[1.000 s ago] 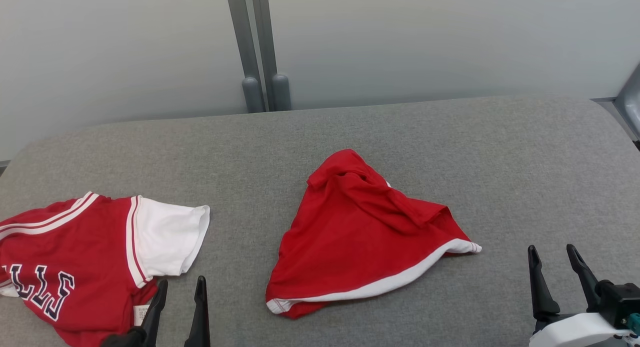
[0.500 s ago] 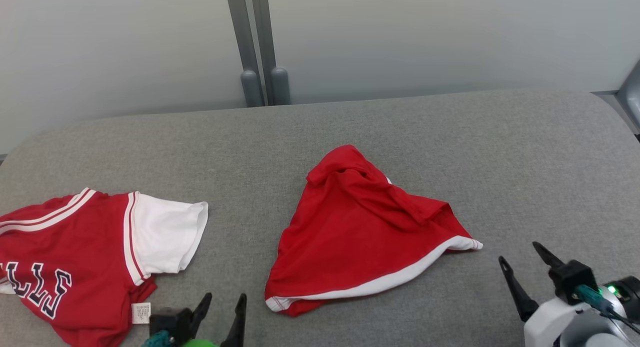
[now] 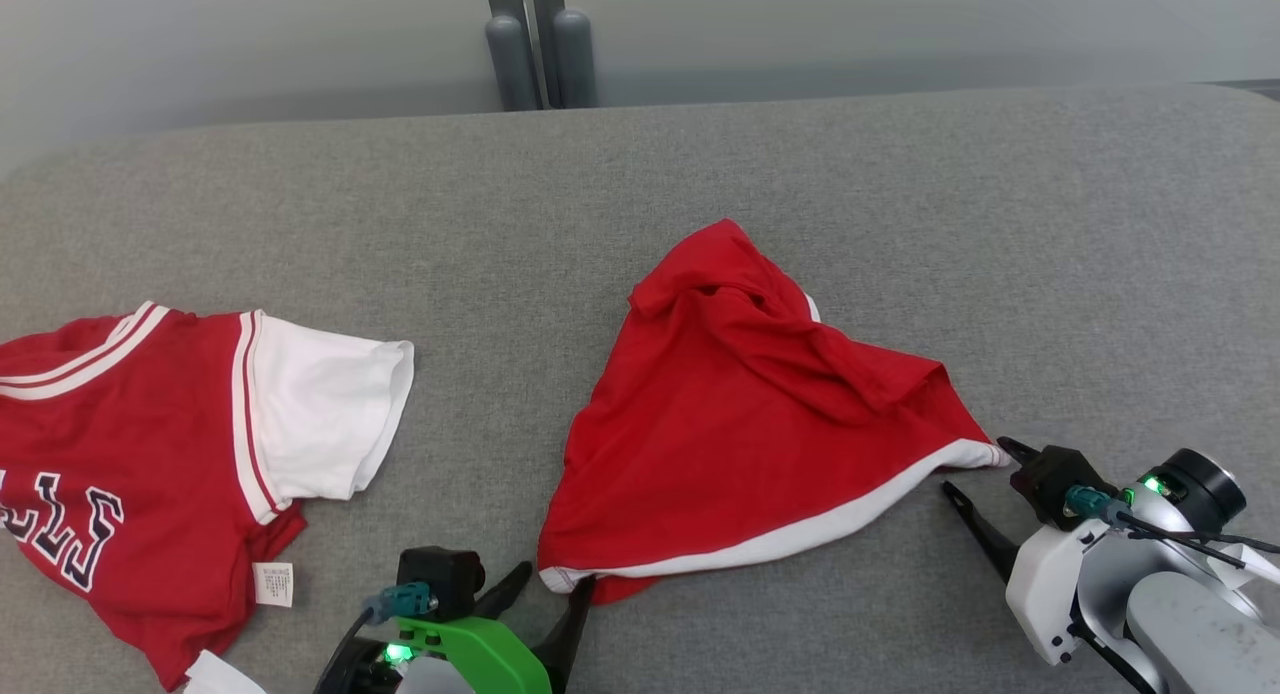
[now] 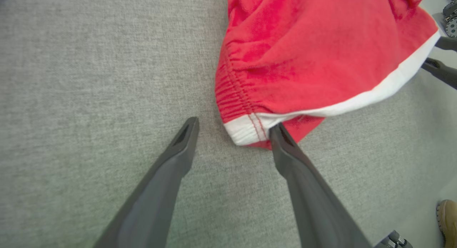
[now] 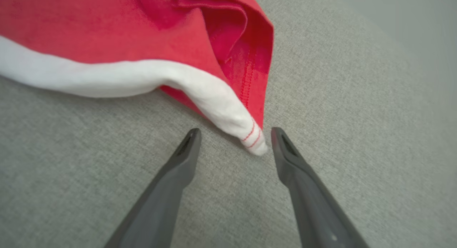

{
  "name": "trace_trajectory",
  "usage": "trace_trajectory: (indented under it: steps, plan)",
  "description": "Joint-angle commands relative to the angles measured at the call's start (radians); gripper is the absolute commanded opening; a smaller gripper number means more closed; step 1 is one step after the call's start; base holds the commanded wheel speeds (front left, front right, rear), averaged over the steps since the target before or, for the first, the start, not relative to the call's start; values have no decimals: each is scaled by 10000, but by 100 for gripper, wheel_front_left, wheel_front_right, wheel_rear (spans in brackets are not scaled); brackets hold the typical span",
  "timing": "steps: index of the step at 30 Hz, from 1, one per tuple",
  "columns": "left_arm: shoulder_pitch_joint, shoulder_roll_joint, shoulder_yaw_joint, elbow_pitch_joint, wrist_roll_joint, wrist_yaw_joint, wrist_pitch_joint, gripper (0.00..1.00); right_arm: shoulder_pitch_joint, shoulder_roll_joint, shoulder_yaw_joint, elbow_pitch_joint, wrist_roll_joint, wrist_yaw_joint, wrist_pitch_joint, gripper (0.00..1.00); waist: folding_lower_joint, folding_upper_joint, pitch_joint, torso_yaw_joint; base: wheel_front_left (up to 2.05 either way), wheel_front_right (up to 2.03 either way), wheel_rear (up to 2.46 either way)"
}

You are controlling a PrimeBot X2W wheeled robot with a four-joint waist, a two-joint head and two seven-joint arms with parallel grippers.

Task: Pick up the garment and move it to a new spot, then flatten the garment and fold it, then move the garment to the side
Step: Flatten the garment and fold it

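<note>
The garment (image 3: 740,424) is a crumpled pair of red shorts with a white hem, lying mid-surface. My left gripper (image 3: 548,582) is open at its near left corner. In the left wrist view the white-trimmed corner of the garment (image 4: 314,55) lies between the fingers of the left gripper (image 4: 234,128), and the right finger touches it. My right gripper (image 3: 976,466) is open at the garment's pointed right corner. In the right wrist view the white tip of the garment (image 5: 107,33) sits between the spread fingers of the right gripper (image 5: 235,133).
A red and white jersey (image 3: 130,444) with dark letters lies spread at the left. The grey padded surface (image 3: 800,174) stretches behind the shorts to two grey posts (image 3: 540,34). A tan shoe (image 4: 446,219) shows on the floor in the left wrist view.
The head camera has tilted down. My left gripper has moved right to the shorts' near left corner, and my right gripper has moved left and forward to the right corner. Both stay open.
</note>
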Motion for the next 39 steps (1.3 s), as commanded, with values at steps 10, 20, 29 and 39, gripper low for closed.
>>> trace_trajectory:
  steps: [10,20,29,39]
  plan:
    - [-119,166,132,-253,-278,169,169,100,-529,-490,785,-72,667,-6,-229,98,0,0,418,60,0,0,0]
    - [-158,249,-418,-469,-963,8,278,0,-655,-589,996,-354,1319,-6,-284,0,0,0,358,-158,0,0,0]
    - [-1037,1117,-655,-4146,-2216,-29,937,0,124,-2511,-521,-4023,5289,-6,642,0,0,0,754,-378,0,0,0]
    - [-8708,656,311,-4222,-2600,119,3380,0,-3713,-4572,-4202,-6044,7804,-3,2998,0,0,0,4012,-288,0,0,0]
